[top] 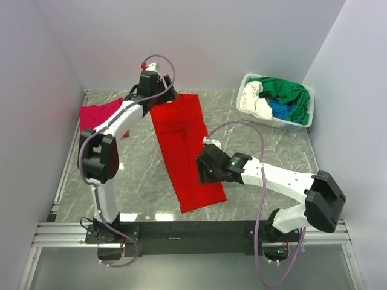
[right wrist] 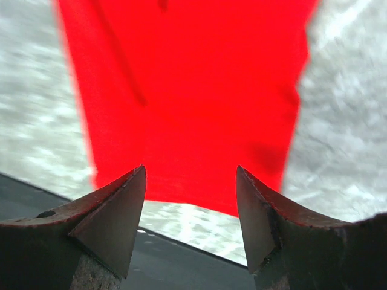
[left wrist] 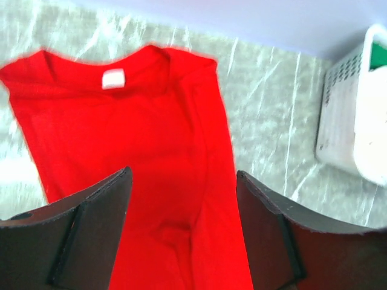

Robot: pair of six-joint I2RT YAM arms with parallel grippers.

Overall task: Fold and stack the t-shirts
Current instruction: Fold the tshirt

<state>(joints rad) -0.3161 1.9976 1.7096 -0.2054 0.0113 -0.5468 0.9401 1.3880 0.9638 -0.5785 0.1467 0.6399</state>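
- You see the red t-shirt (top: pixel 184 148) at the table's centre: plain bright red, no print, with a small white label (left wrist: pixel 113 78) at the collar.
- At ten o'clock the magenta-pink t-shirt (top: pixel 97 115) is one flat colour.
- At two o'clock your basket (top: pixel 284 125) is white plastic; in it show a green t-shirt (top: pixel 287 90), a white t-shirt (top: pixel 254 104) and a patch of blue t-shirt (top: pixel 279 110).
- The table (top: pixel 145 172) is grey, marble-patterned with pale veins.
- Your left arm (top: pixel 118 124) and right arm (top: pixel 284 178) are white with black joints; the cables (top: pixel 261 151) are lilac.
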